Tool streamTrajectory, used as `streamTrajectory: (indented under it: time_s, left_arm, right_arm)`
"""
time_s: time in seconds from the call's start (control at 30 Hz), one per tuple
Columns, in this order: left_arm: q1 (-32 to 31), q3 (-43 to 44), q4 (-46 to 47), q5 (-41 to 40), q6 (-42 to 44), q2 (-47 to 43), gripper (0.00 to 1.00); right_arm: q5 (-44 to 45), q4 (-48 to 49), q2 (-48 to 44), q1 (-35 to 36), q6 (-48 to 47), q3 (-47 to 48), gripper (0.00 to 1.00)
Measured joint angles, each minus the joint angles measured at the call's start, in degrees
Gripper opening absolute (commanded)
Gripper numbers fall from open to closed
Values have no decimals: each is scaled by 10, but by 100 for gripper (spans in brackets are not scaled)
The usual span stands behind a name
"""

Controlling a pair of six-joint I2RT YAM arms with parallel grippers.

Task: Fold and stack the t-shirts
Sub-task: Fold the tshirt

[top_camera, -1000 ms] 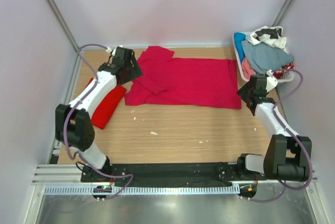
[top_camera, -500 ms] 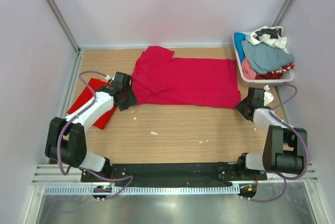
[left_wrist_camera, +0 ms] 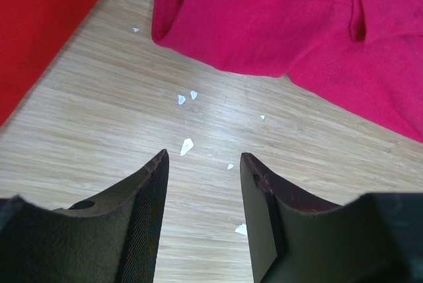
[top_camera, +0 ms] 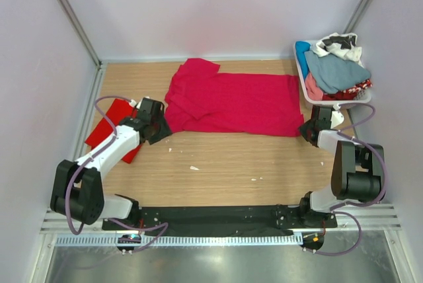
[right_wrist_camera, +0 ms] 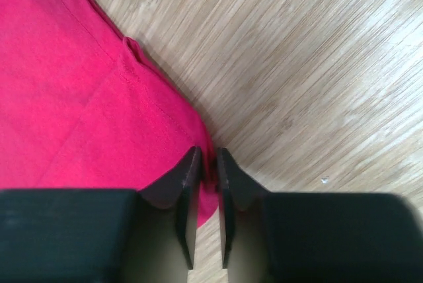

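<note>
Crimson tee (top_camera: 231,101) lies spread flat along the desk's (top_camera: 218,164) far edge, with one sleeve flopped over at its left end. Right claw (right_wrist_camera: 206,170) is pinched on its near right corner, I'd guess to start a fold. Left claw (left_wrist_camera: 201,184) hangs released over bare wood just short of the near left corner, gripping nothing. Scarlet tee (top_camera: 106,121) sits folded by the left edge, probably the stack spot. A clothes basket (top_camera: 350,101) fills the far right corner. White flecks (left_wrist_camera: 187,145) litter the wood, but nothing's really in the way.
</note>
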Motion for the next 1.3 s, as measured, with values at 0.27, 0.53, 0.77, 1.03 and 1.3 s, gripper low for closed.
streamTrajectory:
  time_s: [0.27, 0.53, 0.77, 1.03, 1.3]
  left_arm:
    - [8, -23, 19, -8, -15, 2, 44]
    - [9, -53, 77, -35, -48, 38, 47]
    - [9, -53, 134, -71, -76, 102, 48]
    - [9, -54, 201, -87, -92, 117, 50]
    - [9, -51, 223, -115, -106, 139, 35]
  right_arm:
    - [11, -19, -2, 0, -2, 5, 1]
    - [17, -60, -30, 0, -14, 7, 1]
    - [14, -70, -43, -9, -19, 7, 1]
    - [5, -73, -43, -14, -26, 7, 1]
    - [-3, -73, -43, -17, -28, 7, 1]
